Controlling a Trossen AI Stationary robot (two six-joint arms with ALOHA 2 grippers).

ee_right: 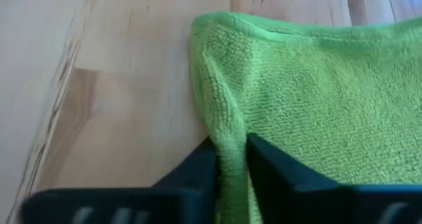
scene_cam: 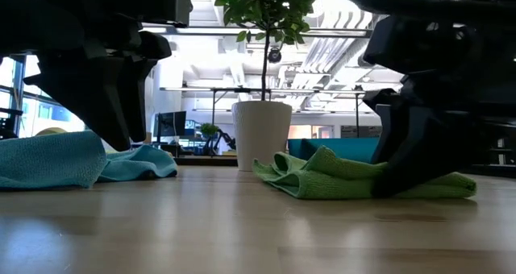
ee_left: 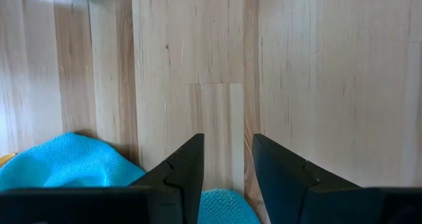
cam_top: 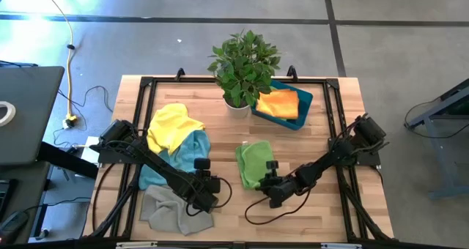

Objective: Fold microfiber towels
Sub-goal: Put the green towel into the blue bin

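green towel (ee_right: pixel 310 99) edge pinched between right claw (ee_right: pixel 229 159) fingers (table centre).

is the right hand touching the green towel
Touching. In the right wrist view the right hand has a ridge of the green towel pinched between its two fingers, with cloth against both.

Counting now: five towels show on the desk (cam_top: pixel 337 205), one yellow towel (cam_top: pixel 174 124), one light blue towel (cam_top: pixel 187 152), one grey towel (cam_top: pixel 170 209), one green towel (cam_top: pixel 253 162) and one orange towel (cam_top: pixel 279 103). One teal bin (cam_top: pixel 304 102), one potted plant (cam_top: pixel 244 64). Two arms, so two tools: left tool (cam_top: pixel 218 191), right tool (cam_top: pixel 265 187).
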